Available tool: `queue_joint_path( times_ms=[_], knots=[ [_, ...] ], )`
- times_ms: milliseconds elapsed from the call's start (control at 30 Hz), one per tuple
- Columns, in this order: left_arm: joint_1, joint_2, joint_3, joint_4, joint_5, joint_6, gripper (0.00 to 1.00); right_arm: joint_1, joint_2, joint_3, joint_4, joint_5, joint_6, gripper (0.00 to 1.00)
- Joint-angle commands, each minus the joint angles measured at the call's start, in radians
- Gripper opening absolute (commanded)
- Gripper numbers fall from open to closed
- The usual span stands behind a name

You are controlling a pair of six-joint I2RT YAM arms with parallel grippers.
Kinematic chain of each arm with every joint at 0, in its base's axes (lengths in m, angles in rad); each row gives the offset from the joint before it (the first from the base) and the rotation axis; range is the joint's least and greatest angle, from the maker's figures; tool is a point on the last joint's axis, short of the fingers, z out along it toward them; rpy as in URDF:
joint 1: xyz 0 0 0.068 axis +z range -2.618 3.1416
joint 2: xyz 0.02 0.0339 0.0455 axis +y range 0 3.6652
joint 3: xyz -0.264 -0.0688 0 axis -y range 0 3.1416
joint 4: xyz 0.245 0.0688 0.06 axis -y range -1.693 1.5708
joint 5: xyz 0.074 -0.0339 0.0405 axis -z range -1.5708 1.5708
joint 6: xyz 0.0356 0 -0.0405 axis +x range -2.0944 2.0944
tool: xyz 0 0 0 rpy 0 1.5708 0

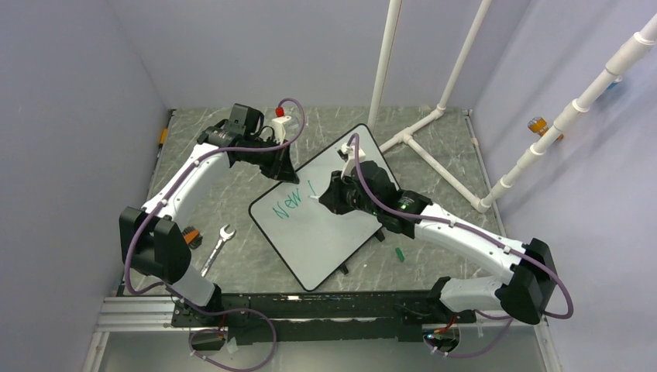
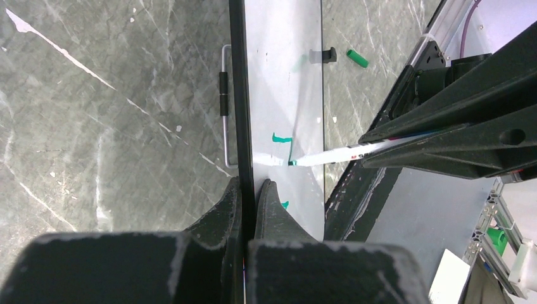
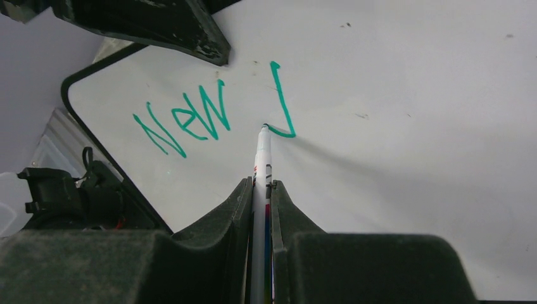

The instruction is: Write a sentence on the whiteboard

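Note:
The whiteboard point(image 1: 333, 225) lies tilted on the table, with black rim and rounded corners. Green lettering point(image 1: 283, 203) on it reads "New" and then a "J" point(image 3: 283, 104); in the right wrist view the word point(image 3: 190, 120) is plain. My right gripper point(image 3: 261, 185) is shut on a white marker point(image 3: 261, 161), whose tip touches the board at the hook of the J. My left gripper point(image 2: 248, 185) is shut on the whiteboard's far edge point(image 2: 237, 95), one finger on each face. The marker also shows in the left wrist view point(image 2: 335, 153).
A silver wrench point(image 1: 218, 246) lies left of the board, with an orange-handled tool point(image 1: 190, 234) beside it. The green marker cap point(image 1: 400, 253) lies right of the board. White pipe frames point(image 1: 434, 116) stand at back right. A black clip point(image 2: 325, 55) sits on the board's near edge.

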Motion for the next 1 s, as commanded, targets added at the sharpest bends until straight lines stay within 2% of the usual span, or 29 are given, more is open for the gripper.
queue_joint_path(
  times_ms=[0, 433, 700, 967],
  knots=[
    [-0.033, -0.036, -0.014, 0.041, -0.072, 0.133, 0.0, 0.001, 0.033, 0.064, 0.021, -0.024, -0.005, 0.0],
    [-0.033, -0.036, -0.012, 0.039, -0.074, 0.132, 0.0, -0.002, 0.01, 0.148, 0.01, 0.014, -0.039, 0.0],
    [-0.035, -0.036, -0.012, 0.038, -0.067, 0.132, 0.0, -0.025, 0.054, 0.176, 0.033, 0.067, -0.041, 0.0],
    [-0.039, -0.042, -0.013, 0.034, -0.068, 0.134, 0.0, -0.056, 0.096, 0.164, 0.058, 0.035, -0.039, 0.0]
  ],
)
